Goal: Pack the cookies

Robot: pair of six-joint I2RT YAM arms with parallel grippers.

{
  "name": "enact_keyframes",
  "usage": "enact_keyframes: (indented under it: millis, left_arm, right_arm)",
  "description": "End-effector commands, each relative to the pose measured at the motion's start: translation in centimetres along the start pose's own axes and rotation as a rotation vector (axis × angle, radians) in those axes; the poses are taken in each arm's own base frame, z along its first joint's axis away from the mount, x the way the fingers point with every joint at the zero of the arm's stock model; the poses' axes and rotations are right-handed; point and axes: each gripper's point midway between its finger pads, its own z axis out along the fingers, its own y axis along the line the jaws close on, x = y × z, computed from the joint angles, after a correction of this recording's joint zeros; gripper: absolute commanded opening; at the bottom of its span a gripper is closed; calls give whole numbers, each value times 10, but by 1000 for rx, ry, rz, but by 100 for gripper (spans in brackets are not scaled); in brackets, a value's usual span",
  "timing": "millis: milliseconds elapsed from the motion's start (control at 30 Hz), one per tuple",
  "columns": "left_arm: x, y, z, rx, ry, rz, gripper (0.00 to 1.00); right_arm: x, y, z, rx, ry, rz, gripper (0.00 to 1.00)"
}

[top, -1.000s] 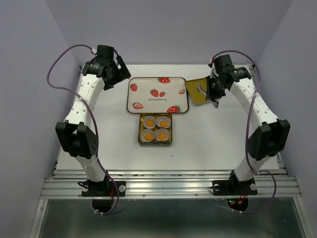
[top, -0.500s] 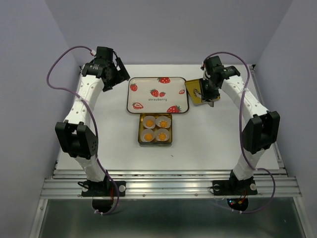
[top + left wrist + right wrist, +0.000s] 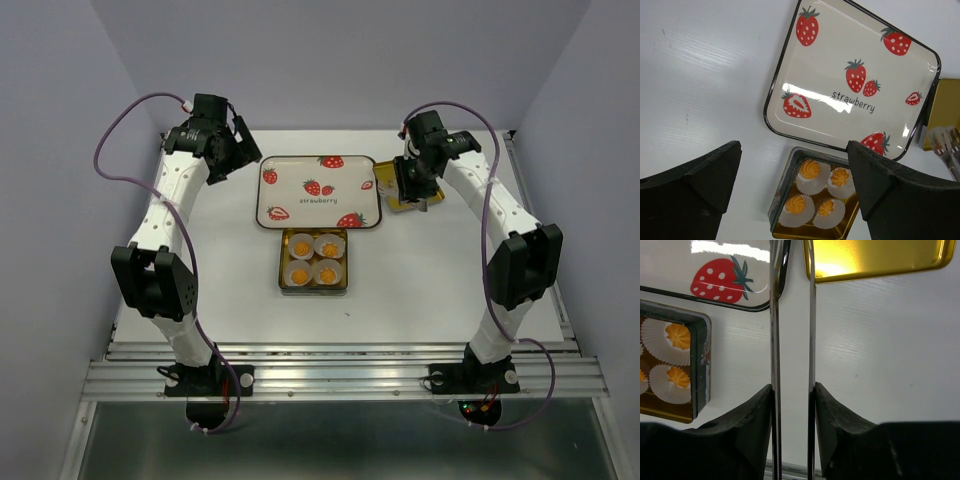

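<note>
Left of and nearer the bases than right gripper, pinching tongs: cookies in tin; left gripper wide, empty.

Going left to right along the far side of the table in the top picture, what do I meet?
First the left tool → strawberry tray → gold lid. The right tool, gripping tongs, hangs over the lid, so it's skipped.

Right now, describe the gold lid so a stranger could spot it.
Find the strawberry-printed tray at the far middle of the table. The gold lid lies beside the tray's right edge. Unlike the tin in front, which holds four cookies in paper cups, it is plain shiny gold.
</note>
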Motion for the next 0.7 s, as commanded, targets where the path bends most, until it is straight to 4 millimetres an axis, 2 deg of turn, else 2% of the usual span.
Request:
enact_keyframes:
  millis: [0,300,533,667]
  left_arm:
    - [-13,-3,-17,34,-57,7,99]
    - [-12,0,-17,28,-54,6,99]
    - [-10,2,-17,23,-52,6,99]
    - [-10,3,-17,21,-51,5,99]
  right_arm:
    - [-11,3,-5,14,-38,-37,45]
    - [-14,0,1,50,-40,-47,45]
    - [-8,5,9,57,-19,-68,45]
    - [-10,-1,10,92,-24,-67,45]
